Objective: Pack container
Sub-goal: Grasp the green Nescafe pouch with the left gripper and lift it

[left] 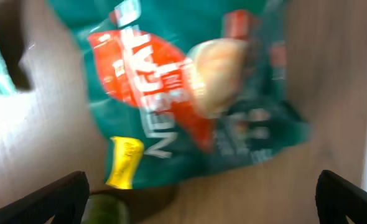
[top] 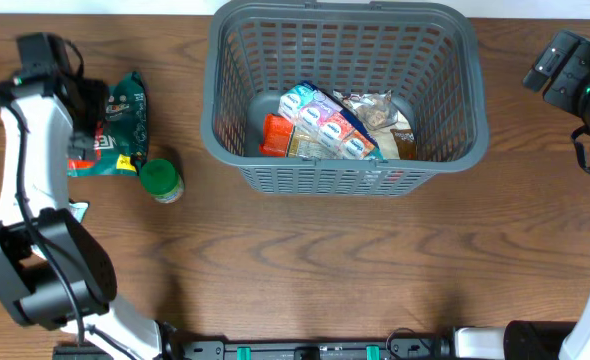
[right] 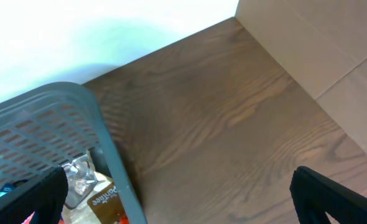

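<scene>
The dark grey basket [top: 445, 150] stands at the table's far middle and holds several packets [top: 325, 125]; its corner also shows in the right wrist view [right: 102, 137]. A green Nescafe packet [top: 125, 115] lies on the table at the far left, with a green-lidded jar [top: 161, 180] next to it. My left gripper [top: 85, 105] hovers open over the packet [left: 190, 93], which looks blurred in the left wrist view; the jar's lid [left: 106, 208] shows by the left finger. My right gripper [top: 575, 75] is open and empty to the right of the basket.
A cardboard wall [right: 320, 37] stands beyond the table's far right corner. Bare wood [top: 305, 270] spreads in front of the basket.
</scene>
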Controlling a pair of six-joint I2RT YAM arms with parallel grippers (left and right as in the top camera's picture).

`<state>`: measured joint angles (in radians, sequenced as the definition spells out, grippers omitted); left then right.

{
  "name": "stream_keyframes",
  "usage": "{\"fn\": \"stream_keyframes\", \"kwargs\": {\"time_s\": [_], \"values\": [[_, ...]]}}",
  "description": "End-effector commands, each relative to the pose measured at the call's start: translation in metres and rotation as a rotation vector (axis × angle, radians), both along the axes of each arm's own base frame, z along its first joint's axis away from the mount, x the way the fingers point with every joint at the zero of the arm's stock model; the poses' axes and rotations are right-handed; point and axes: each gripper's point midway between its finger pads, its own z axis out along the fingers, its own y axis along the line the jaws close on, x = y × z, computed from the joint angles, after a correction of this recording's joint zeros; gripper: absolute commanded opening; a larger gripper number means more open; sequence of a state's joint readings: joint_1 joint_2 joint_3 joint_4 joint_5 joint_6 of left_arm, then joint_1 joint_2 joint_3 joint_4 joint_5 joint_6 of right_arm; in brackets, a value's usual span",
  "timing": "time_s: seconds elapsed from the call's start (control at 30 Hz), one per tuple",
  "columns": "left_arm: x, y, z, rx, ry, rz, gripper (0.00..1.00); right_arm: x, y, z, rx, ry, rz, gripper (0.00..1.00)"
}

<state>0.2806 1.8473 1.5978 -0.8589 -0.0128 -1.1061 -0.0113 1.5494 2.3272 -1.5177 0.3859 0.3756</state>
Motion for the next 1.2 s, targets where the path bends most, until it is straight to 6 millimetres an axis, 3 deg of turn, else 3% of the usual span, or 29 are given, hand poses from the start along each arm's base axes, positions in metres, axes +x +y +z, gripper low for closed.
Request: {"fn": "stream_keyframes", "kwargs": {"time_s": [0.0,0.13,0.27,0.57,1.17], "values": [[0.022,0.009,0.037,0.047,-0.055,-0.046,0.98,-0.001,-0.005,0.0,0.0,-0.004,-0.026,0.99],[0.026,0.018,0.051,0.086,-0.023,-0.03,0.99,-0.001,-0.005,0.0,0.0,-0.004,-0.026,0.99],[0.025,0.022,0.046,0.092,0.014,-0.019,0.99,-0.001,-0.005,0.0,0.0,-0.004,-0.026,0.99],[0.021,0.022,0.007,0.048,0.115,0.038,0.99,-0.001,-0.005,0.0,0.0,-0.004,-0.026,0.99],[0.037,0.025,-0.08,0.012,0.228,0.049,0.99,-0.001,-0.005,0.0,0.0,-0.004,-0.026,0.99]]}}
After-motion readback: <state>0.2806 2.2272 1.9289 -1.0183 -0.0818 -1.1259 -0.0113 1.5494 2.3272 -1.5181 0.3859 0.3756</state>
